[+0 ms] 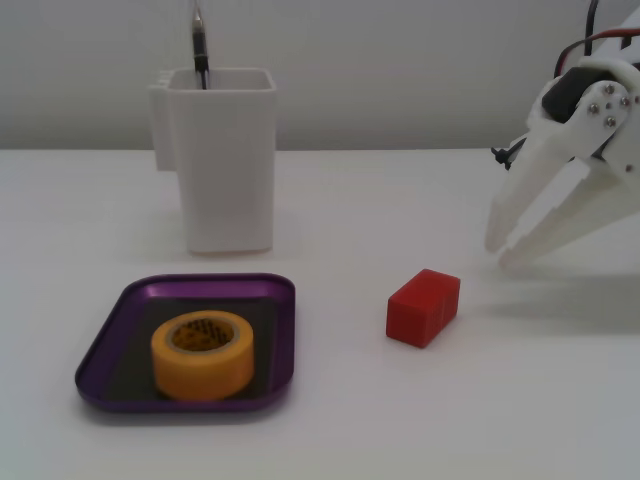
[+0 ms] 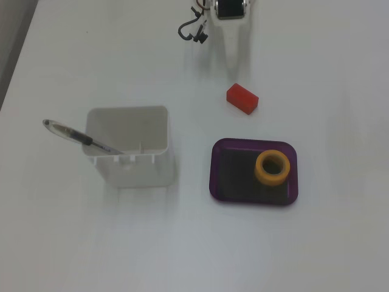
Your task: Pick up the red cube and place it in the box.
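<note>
The red cube (image 1: 423, 307) lies on the white table, to the right of the box in a fixed view; it also shows in the other fixed view (image 2: 242, 98). The box, a shallow purple tray (image 1: 285, 340), holds a yellow tape roll (image 1: 203, 355) and shows from above too (image 2: 234, 176). My white gripper (image 1: 500, 253) hangs just above the table, up and to the right of the cube and apart from it. Its jaws are shut and empty. From above, the gripper (image 2: 236, 61) points down towards the cube.
A tall white square container (image 1: 222, 160) with a pen (image 1: 199, 45) in it stands behind the tray. From above, the container (image 2: 130, 164) is left of the tray. The tape roll (image 2: 271, 166) fills the tray's right part.
</note>
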`<control>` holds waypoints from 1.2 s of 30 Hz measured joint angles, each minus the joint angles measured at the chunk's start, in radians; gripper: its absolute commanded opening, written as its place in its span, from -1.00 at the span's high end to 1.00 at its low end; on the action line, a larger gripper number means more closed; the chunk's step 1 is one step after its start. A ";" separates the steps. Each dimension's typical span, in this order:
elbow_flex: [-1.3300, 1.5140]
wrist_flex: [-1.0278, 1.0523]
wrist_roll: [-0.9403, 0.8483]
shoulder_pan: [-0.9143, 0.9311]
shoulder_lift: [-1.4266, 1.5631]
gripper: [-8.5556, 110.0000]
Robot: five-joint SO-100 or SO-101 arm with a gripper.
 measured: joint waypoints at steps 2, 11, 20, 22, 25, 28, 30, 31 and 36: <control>0.000 0.000 -0.002 0.000 0.000 0.86; 0.000 0.000 -0.003 -0.002 0.000 0.86; 0.000 0.000 -0.003 -0.002 0.000 0.86; 0.000 0.000 -0.006 -0.002 0.000 0.86; -0.038 -0.032 -0.006 -0.002 0.000 0.83; -0.094 -0.072 -0.006 0.002 0.000 0.80; -0.120 -0.081 -0.006 0.003 0.000 0.78; -0.124 -0.083 -0.006 0.003 0.000 0.77; -0.133 -0.084 -0.006 0.003 0.000 0.76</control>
